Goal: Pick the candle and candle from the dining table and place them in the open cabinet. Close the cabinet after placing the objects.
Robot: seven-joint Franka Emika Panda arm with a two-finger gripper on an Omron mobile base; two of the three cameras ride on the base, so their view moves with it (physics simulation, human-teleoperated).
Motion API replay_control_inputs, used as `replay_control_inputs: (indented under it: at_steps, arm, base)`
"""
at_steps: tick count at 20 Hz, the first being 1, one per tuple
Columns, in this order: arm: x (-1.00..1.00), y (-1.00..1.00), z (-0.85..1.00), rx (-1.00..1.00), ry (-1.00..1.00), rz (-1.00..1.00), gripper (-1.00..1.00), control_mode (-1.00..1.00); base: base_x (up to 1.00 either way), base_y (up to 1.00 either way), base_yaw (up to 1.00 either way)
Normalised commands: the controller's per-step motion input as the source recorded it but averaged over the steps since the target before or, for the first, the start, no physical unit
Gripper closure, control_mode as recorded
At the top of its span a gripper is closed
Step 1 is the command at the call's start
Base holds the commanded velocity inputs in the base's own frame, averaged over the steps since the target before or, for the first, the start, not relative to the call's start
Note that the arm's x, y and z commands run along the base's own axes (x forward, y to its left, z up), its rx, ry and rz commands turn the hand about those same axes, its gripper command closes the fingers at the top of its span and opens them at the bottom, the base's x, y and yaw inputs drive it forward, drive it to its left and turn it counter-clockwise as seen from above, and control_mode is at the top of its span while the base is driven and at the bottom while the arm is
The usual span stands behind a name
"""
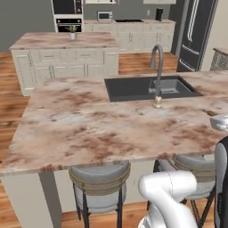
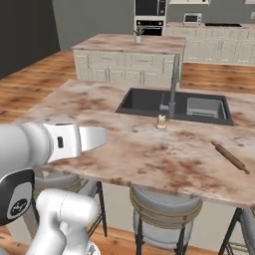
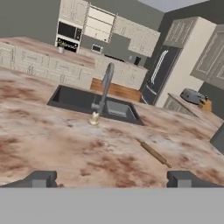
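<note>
A small cream candle (image 1: 157,103) (image 2: 161,122) (image 3: 94,119) stands on the dining table (image 1: 89,129) (image 2: 149,154) (image 3: 65,144), just in front of the dark sink (image 1: 147,87) (image 3: 87,100) at the foot of the curved grey tap (image 1: 156,62) (image 3: 105,85). My gripper (image 3: 112,179) hovers above the table's near side, well short of the candle, open with its fingertips (image 3: 41,178) wide apart and nothing between them. On the far wall a cream cabinet (image 3: 99,25) appears to stand open, showing its shelves.
A wooden rolling pin (image 2: 230,156) (image 3: 154,153) lies on the table right of the candle. Grey stools (image 1: 100,185) (image 2: 164,209) are tucked under the near edge. Behind stand a marble-topped island (image 1: 62,42) with a potted plant, a dark fridge (image 1: 196,31) and a toaster (image 3: 192,95).
</note>
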Motion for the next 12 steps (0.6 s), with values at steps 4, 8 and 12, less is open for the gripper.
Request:
replay_control_inputs:
  at_steps: [4,8,12]
  arm:
    - [0.00,0.00,0.00,0.00,0.00,0.00,-1.00,1.00]
    - [0.00,0.00,0.00,0.00,0.00,0.00,-1.00,1.00]
    - [0.00,0.00,0.00,0.00,0.00,0.00,-1.00,1.00]
  base:
    - [0.51,0.70,-0.03]
    - [0.98,0.00,0.01]
    - [1.00,-0.02,0.02]
